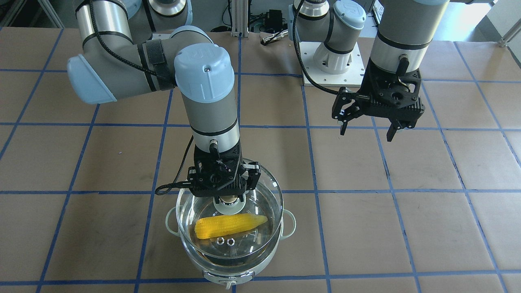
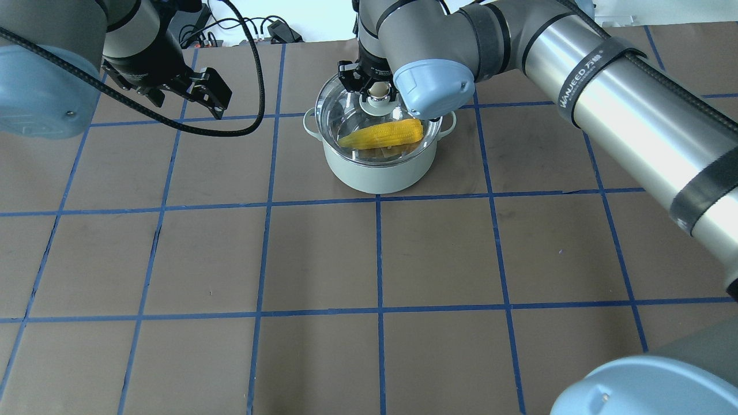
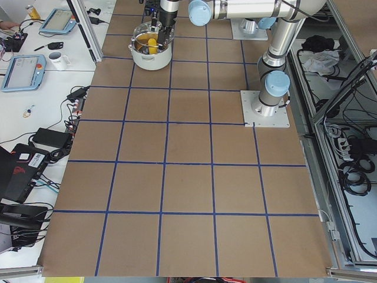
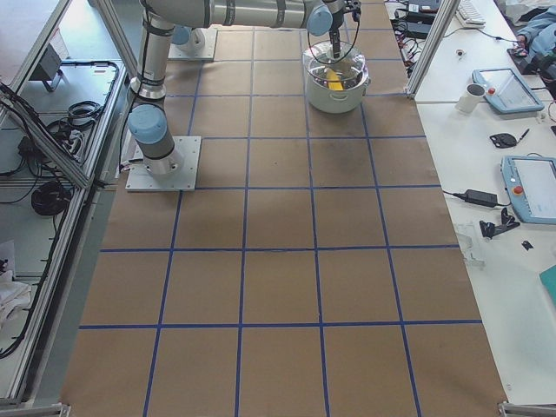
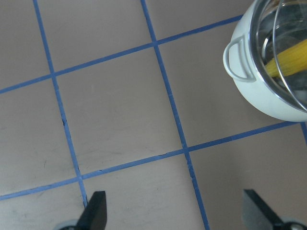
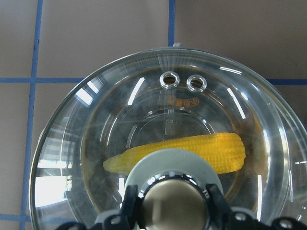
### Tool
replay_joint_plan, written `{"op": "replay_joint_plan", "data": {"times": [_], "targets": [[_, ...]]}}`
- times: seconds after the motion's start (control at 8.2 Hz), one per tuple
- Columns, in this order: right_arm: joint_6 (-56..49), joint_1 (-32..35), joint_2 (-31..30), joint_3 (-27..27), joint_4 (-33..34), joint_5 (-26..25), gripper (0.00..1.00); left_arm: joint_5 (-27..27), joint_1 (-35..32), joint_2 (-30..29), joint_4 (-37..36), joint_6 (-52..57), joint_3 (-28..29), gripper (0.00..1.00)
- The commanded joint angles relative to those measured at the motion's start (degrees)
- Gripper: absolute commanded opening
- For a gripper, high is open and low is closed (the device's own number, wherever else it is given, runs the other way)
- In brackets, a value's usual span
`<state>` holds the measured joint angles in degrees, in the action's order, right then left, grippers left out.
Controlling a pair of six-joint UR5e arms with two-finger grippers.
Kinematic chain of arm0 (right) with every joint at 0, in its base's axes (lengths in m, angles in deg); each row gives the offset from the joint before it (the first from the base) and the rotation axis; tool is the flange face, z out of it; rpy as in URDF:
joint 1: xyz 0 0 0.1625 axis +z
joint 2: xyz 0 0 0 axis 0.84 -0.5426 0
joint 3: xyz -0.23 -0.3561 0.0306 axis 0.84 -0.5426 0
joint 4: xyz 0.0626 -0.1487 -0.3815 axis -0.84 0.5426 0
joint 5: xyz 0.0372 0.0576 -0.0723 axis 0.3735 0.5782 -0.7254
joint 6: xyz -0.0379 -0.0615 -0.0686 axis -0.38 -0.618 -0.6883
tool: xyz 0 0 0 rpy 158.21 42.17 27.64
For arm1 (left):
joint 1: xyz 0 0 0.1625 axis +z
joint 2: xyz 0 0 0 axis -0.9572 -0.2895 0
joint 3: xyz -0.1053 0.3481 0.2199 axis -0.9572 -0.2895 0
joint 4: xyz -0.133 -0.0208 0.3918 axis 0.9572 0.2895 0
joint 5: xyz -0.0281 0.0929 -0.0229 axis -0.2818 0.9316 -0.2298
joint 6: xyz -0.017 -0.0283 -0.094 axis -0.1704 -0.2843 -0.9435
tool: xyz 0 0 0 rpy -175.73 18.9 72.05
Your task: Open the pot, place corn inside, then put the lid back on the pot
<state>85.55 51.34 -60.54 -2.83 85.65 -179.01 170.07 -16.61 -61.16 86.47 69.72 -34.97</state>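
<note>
1 pot [image 2: 377, 173], 1 corn [image 1: 230, 226] inside it, 1 lid [image 1: 264, 193] over it, 2 vent rings [image 6: 169, 79]. Right gripper [image 1: 225, 199] clamped on lid's knob [image 6: 172, 203]; left gripper [image 1: 367, 135] spread wide, well off the pot.

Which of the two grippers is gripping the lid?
The right gripper, shut on the knob of the lid over the pot; the left gripper hangs open and empty.

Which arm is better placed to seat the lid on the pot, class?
Right. The right gripper grips the lid by its knob directly over the pot, with the corn inside; the left gripper hangs open and empty, off to the side.
</note>
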Motion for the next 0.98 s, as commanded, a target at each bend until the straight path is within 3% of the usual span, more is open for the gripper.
{"op": "replay_joint_plan", "data": {"times": [0.0, 0.85], "targets": [[-0.3, 0.1, 2.6, -1.5, 1.6, 0.0, 0.36, 0.7, 0.3, 0.3, 1.1, -1.9, -0.1, 1.00], [-2.4, -0.3, 4.6, -1.7, 2.4, -0.2, 0.37, 0.9, 0.3, 0.4, 4.9, -2.0, -0.4, 1.00]]}}
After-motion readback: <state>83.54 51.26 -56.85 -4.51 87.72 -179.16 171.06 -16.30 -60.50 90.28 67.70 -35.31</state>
